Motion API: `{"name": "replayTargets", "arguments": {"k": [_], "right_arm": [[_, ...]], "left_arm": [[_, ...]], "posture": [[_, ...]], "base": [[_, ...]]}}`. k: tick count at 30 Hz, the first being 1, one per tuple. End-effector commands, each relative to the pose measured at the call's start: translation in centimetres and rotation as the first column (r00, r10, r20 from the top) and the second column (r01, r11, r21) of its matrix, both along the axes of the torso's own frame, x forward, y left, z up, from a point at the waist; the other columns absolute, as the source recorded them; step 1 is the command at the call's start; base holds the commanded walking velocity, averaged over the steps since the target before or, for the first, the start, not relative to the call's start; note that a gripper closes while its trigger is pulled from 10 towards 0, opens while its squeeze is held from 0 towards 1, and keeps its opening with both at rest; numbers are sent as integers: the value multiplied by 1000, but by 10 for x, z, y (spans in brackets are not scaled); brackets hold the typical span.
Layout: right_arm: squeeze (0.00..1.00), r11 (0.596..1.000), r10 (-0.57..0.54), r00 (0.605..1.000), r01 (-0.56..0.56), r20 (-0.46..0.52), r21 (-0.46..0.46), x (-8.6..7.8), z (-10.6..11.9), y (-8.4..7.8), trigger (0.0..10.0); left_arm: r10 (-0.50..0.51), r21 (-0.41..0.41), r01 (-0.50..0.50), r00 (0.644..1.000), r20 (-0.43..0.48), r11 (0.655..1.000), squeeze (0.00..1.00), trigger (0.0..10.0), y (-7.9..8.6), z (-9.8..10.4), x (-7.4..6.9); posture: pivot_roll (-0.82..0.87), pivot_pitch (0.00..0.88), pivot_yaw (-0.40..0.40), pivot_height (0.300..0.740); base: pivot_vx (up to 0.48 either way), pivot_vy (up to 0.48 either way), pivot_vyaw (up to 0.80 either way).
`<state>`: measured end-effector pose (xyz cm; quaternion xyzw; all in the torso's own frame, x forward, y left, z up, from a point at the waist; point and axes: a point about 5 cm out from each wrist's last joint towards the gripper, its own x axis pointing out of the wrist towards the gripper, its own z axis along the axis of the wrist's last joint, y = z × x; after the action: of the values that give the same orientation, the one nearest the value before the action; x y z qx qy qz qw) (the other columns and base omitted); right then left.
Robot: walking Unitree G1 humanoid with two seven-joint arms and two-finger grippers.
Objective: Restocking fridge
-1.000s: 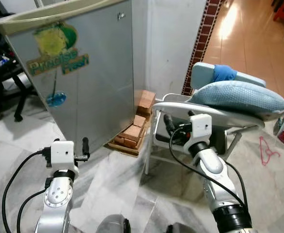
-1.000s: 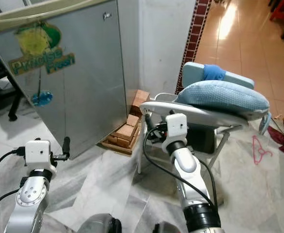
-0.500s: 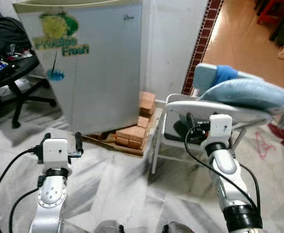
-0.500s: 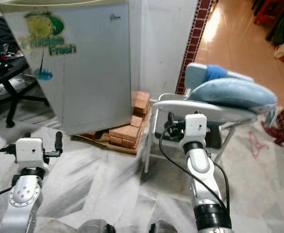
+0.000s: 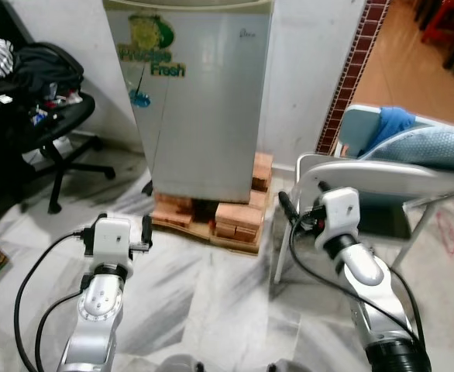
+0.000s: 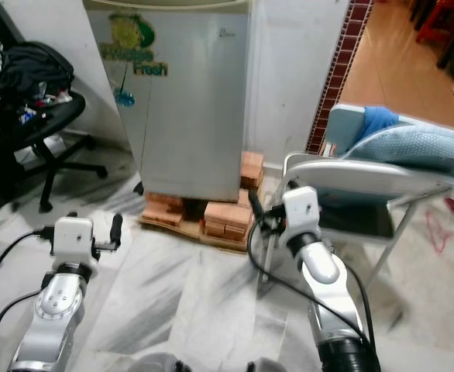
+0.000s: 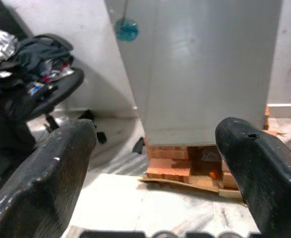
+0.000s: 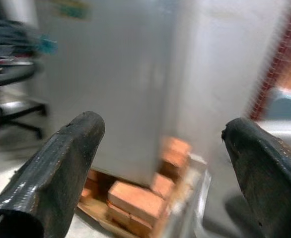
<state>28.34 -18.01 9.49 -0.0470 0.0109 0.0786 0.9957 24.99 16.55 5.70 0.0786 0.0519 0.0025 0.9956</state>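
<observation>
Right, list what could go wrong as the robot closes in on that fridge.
1. The fridge stands raised on stacked bricks, so a hard pull on its shut door might rock it.
2. The right gripper, open, hangs close to the white folding chair, whose cushion overhangs; a swing of that arm could clip it.
3. The office chair, piled with clothes, stands on the left, its legs spread toward the path; the left gripper is open there.

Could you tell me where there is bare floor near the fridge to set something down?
The marble floor in front of the fridge is bare, bordered by the bricks under the fridge, the office chair on the left and the folding chair on the right. Both chairs are crowded: clothes on one, a cushion on the other.
</observation>
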Motion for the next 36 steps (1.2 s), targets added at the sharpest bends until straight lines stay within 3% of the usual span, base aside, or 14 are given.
{"name": "replayTargets", "arguments": {"k": [1,4,6,10,13,21,23,30,36], "right_arm": [[0,999,-25,1000,25,-3,45,6,2,2,10000],[0,999,24,999,-25,33,39,13,9,10,10000],[0,998,33,999,-34,16,55,19,9,12,10000],[0,997,66,998,-66,2,48,24,7,20,10000],[0,994,104,995,-104,8,37,28,8,27,10000],[0,998,-38,999,38,5,44,16,-1,13,10000],[0,996,-87,996,87,4,-5,10,-7,8,10000],[0,986,-144,988,148,-62,71,-11,-22,-1,10000],[0,989,-109,993,113,-50,92,-2,-15,5,10000]], "left_arm": [[15,18,-14,1000,-7,1000,0,10000,6,-1,-1],[42,13,-42,999,3,999,0,10000,6,-1,-3],[69,10,-69,998,11,998,0,10000,7,-1,-5],[105,6,-105,994,18,994,0,10000,10,-2,-7],[130,1,-130,991,18,992,0,10000,12,-3,-8],[37,4,-37,999,12,999,0,10000,6,0,7],[11,6,-11,1000,6,1000,0,10000,5,1,11],[-24,-26,23,999,-31,999,0,10000,2,-4,8],[-14,-60,12,999,-39,998,0,10000,4,-5,6]], "posture": [[74,0,37,740],[100,0,-4,740],[149,0,-80,740],[162,0,-104,740],[149,0,-88,740],[63,0,28,740],[49,0,46,740],[44,10,55,740],[61,16,44,740]], "base": [[0,480,0],[0,480,0],[0,480,0],[0,480,0],[0,480,0],[0,480,0],[0,480,0],[0,480,0],[0,480,-267]]}}
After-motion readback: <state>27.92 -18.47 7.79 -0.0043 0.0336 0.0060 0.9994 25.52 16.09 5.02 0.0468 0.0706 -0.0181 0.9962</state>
